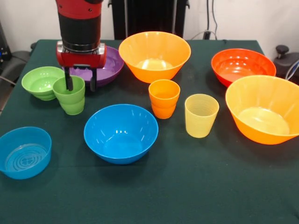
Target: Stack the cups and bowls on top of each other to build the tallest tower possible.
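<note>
The green cup (pixel 70 96) could tip over. One finger (pixel 69 80) of the jaws (pixel 80 80) is inside the cup, and the other finger hangs outside its rim, at about 3 o'clock from it. The jaws look open around the cup's wall, not squeezing it yet. The cup still stands upright. If the jaws close off-centre or lift too fast, the cup may slip out, fall, and bump the small green bowl (pixel 41 82) just beside it at 9 o'clock.

The purple bowl (pixel 105 70) sits right behind the jaws, so a wide swing could knock it too.

The red and black arm (pixel 79 23) comes straight down from above, with the jaws pointing at the table (pixel 187 186).

Nothing is stacked yet. The orange cup (pixel 164 98) and the yellow cup (pixel 201 115) stand apart near the middle. The blue bowl (pixel 121 132) sits at 5 o'clock from the green cup.
</note>
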{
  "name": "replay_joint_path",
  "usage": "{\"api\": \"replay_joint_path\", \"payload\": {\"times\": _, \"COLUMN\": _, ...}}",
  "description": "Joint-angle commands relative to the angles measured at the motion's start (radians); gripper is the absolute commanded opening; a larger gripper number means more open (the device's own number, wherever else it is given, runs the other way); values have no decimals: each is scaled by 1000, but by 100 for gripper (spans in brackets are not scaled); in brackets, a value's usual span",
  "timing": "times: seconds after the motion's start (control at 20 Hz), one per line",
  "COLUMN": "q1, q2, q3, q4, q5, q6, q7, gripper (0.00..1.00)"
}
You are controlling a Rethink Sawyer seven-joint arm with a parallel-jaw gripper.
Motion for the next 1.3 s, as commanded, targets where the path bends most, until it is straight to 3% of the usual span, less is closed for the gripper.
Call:
{"api": "replay_joint_path", "payload": {"times": 0.05, "q1": -9, "q2": 107, "q3": 59, "q4": -47, "q5": -116, "q6": 3, "q7": -135, "gripper": 100}}
{"api": "replay_joint_path", "payload": {"times": 0.85, "q1": 15, "q2": 97, "q3": 36, "q4": 0, "q5": -140, "q6": -26, "q7": -53, "gripper": 100}}
{"api": "replay_joint_path", "payload": {"times": 0.9, "q1": 14, "q2": 95, "q3": 31, "q4": 5, "q5": -144, "q6": -26, "q7": -51, "gripper": 0}}
{"api": "replay_joint_path", "payload": {"times": 1.3, "q1": 14, "q2": 83, "q3": 32, "q4": 8, "q5": -148, "q6": -23, "q7": -58, "gripper": 0}}
